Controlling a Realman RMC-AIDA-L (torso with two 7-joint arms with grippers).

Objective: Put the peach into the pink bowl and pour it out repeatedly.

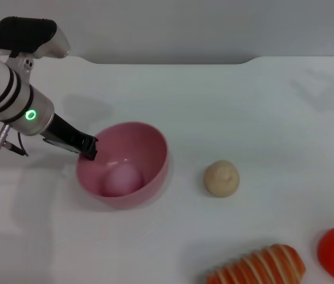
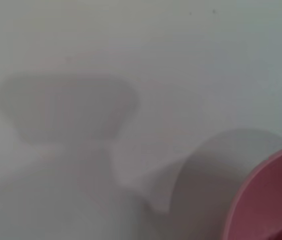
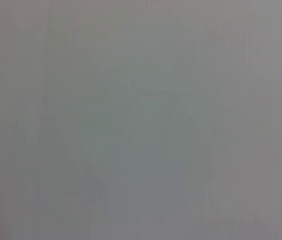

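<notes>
right of pink bowl (image 1: 132, 158): beige ball (image 1: 221, 178).

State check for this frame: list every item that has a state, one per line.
Glossy pink plastic bowl: tilted, gripped at its rim.
Small pink toy peach: lying inside the bowl.
Left gripper: shut on bowl rim.
Beige ball with a nub: resting on the table, apart from the bowl.
</notes>
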